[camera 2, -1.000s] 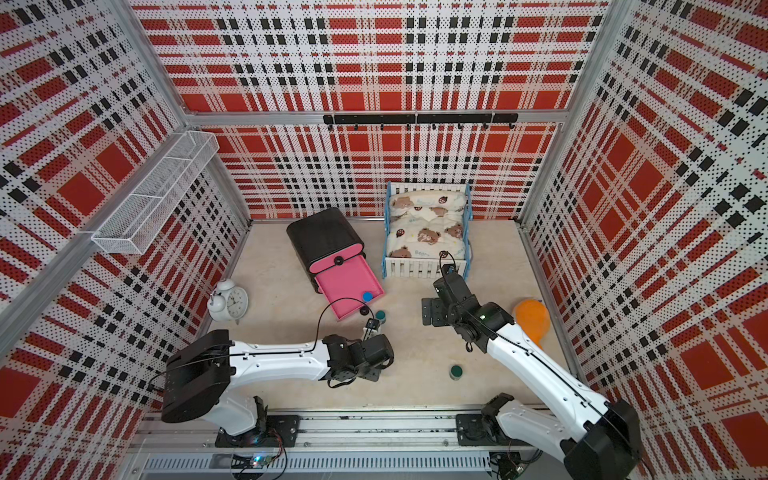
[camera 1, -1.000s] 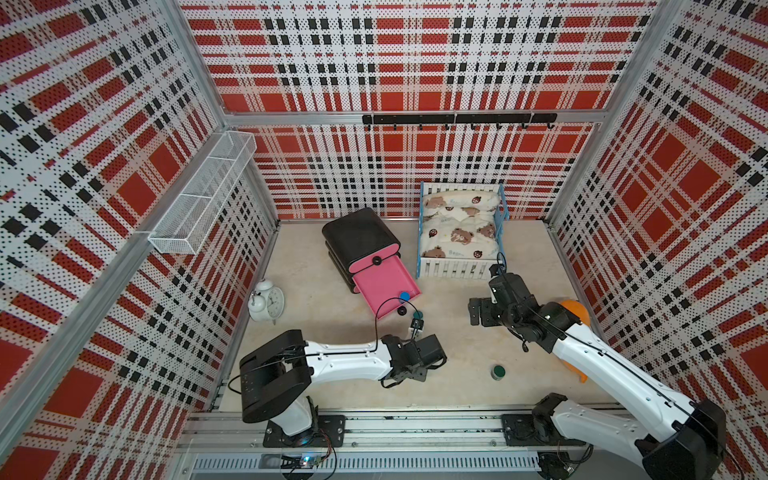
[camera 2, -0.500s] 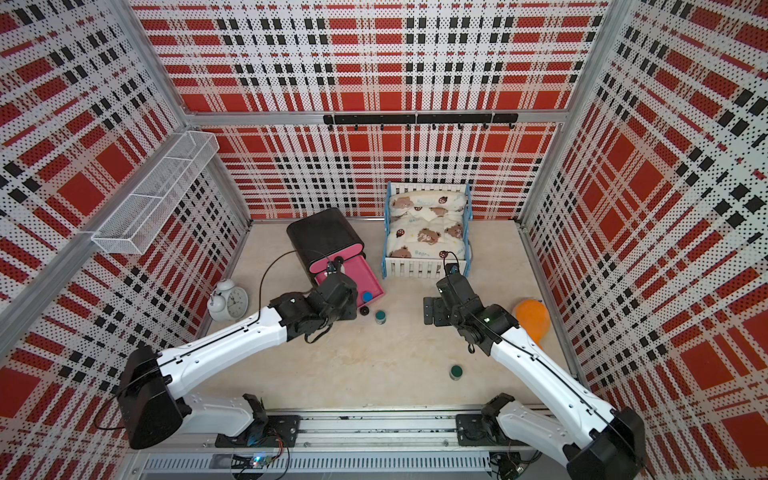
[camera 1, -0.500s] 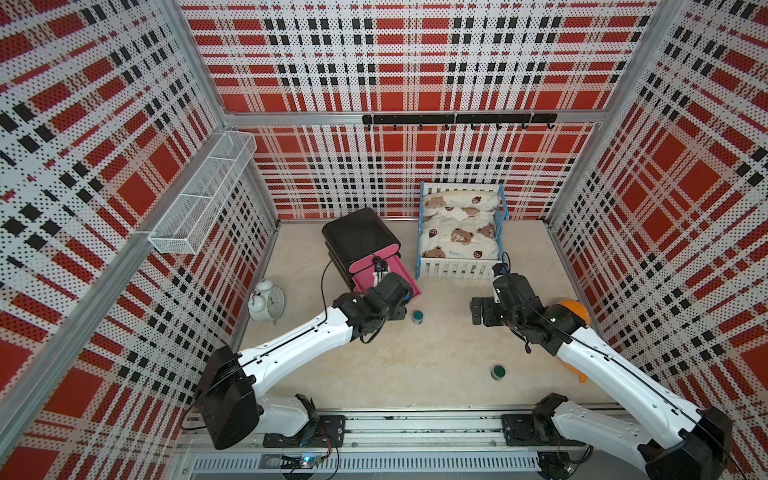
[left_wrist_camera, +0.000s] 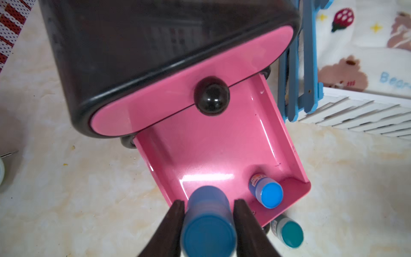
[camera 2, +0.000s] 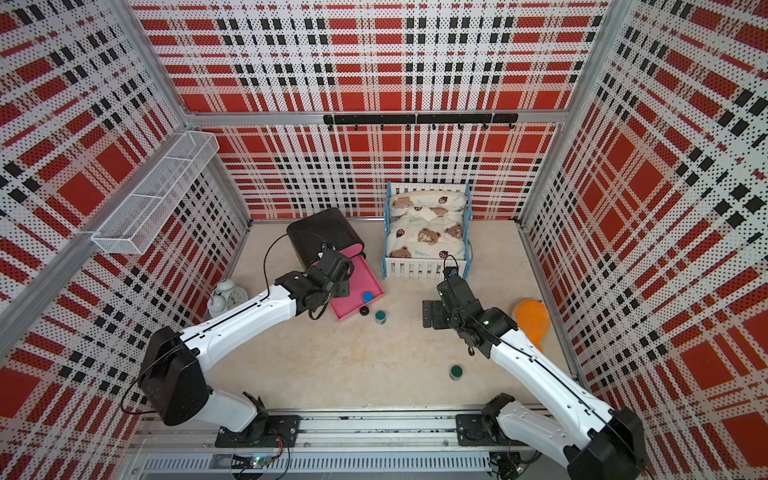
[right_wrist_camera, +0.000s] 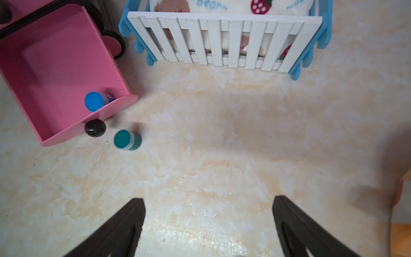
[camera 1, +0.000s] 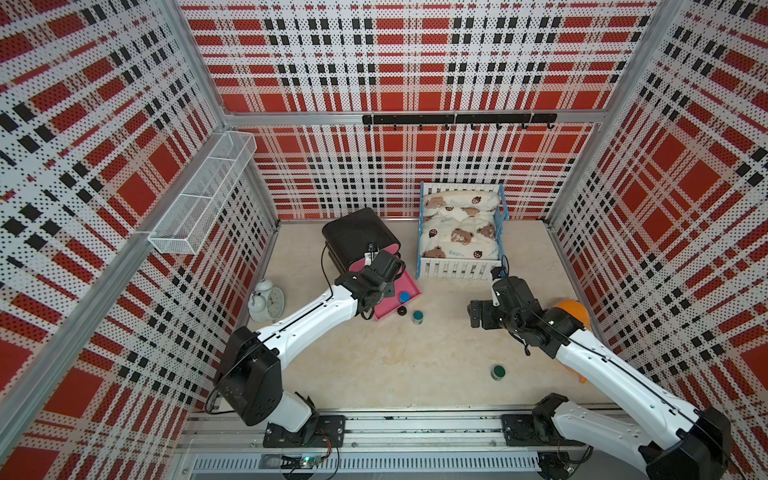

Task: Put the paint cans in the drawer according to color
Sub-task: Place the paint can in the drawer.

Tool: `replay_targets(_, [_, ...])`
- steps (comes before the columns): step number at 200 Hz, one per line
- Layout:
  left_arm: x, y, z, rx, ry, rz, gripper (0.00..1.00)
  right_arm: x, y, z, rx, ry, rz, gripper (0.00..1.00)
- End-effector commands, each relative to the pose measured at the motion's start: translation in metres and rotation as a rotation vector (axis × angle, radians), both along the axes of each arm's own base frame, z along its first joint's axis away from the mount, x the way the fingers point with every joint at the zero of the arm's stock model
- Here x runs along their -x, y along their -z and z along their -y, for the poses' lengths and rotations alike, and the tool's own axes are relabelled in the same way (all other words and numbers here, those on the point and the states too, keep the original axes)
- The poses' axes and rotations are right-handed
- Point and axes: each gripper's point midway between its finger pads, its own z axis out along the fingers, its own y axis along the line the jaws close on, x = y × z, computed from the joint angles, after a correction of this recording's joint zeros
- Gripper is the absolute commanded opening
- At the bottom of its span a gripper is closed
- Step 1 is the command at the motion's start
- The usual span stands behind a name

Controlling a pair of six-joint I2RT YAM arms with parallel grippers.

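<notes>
Teal is the colour left loose. The near teal can (camera 1: 497, 371) stands alone on the floor close to the front rail, well apart from everything else. Beyond it the right gripper (right_wrist_camera: 209, 200) hangs over bare floor with its jaws spread wide and nothing between them, much where it was a second ago. Farther in, the far teal can (right_wrist_camera: 127, 140) stands just outside the front lip of the open drawer (left_wrist_camera: 211, 155), beside its black knob (right_wrist_camera: 95, 128). Inside that pink tray one blue can (left_wrist_camera: 268, 193) stands in the corner by the lip. The change is in the left arm. A second ago it lay folded near the front rail, and half a second ago it was reaching toward the chest (camera 1: 357, 237). Now the left gripper (left_wrist_camera: 209, 201) is over the lip end of the tray, jaws clenched on the held blue can (left_wrist_camera: 208, 224), which seems to be above the drawer floor rather than resting on it. I judge this to be the delivery of the second blue: letting go here would pair the blues in one drawer and leave only the two teal cans in sight. No pink-lidded can shows anywhere, and the drawer front above the tray is shut. Behind stands the toy bed (camera 1: 459, 232).
</notes>
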Motion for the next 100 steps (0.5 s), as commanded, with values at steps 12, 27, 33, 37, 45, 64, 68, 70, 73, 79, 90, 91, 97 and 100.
replay_targets(12, [-0.015, 0.014, 0.008, -0.007, 0.008, 0.013, 0.3, -0.002, 0.0, -0.016, -0.091, -0.046, 0.015, 0.95])
replay_targets(27, [-0.016, 0.025, 0.012, -0.01, 0.016, -0.006, 0.3, -0.002, 0.003, -0.021, -0.11, -0.063, 0.009, 0.94])
replay_targets(33, [-0.016, 0.029, 0.013, -0.015, 0.017, -0.012, 0.3, -0.002, 0.003, -0.023, -0.119, -0.072, 0.01, 0.93])
replay_targets(37, [-0.016, 0.031, 0.014, -0.016, 0.019, -0.015, 0.3, -0.002, 0.004, -0.024, -0.121, -0.076, 0.009, 0.93])
replay_targets(45, [-0.015, 0.038, 0.015, -0.021, 0.022, -0.027, 0.3, -0.001, 0.005, -0.027, -0.129, -0.085, 0.006, 0.93])
replay_targets(64, [-0.014, 0.049, 0.019, -0.028, 0.03, -0.043, 0.3, -0.002, 0.006, -0.032, -0.143, -0.106, 0.005, 0.92])
replay_targets(68, [-0.014, 0.051, 0.02, -0.03, 0.032, -0.046, 0.3, -0.002, 0.007, -0.032, -0.145, -0.11, 0.003, 0.92])
replay_targets(70, [-0.014, 0.052, 0.021, -0.031, 0.033, -0.047, 0.3, -0.002, 0.007, -0.033, -0.146, -0.111, 0.002, 0.92])
replay_targets(73, [-0.014, 0.054, 0.021, -0.033, 0.034, -0.051, 0.3, -0.001, 0.008, -0.033, -0.147, -0.113, 0.001, 0.92])
replay_targets(79, [-0.013, 0.058, 0.022, -0.036, 0.035, -0.057, 0.3, -0.001, 0.008, -0.034, -0.149, -0.117, -0.001, 0.92])
replay_targets(90, [-0.012, 0.064, 0.025, -0.04, 0.04, -0.067, 0.3, -0.002, 0.009, -0.036, -0.151, -0.123, -0.003, 0.91])
replay_targets(91, [-0.012, 0.064, 0.025, -0.041, 0.04, -0.068, 0.3, -0.002, 0.009, -0.036, -0.152, -0.124, -0.004, 0.91])
replay_targets(97, [-0.01, 0.068, 0.026, -0.045, 0.043, -0.074, 0.3, -0.001, 0.009, -0.037, -0.155, -0.128, -0.004, 0.91])
replay_targets(100, [-0.01, 0.07, 0.026, -0.046, 0.044, -0.077, 0.3, -0.002, 0.009, -0.037, -0.156, -0.129, -0.003, 0.91])
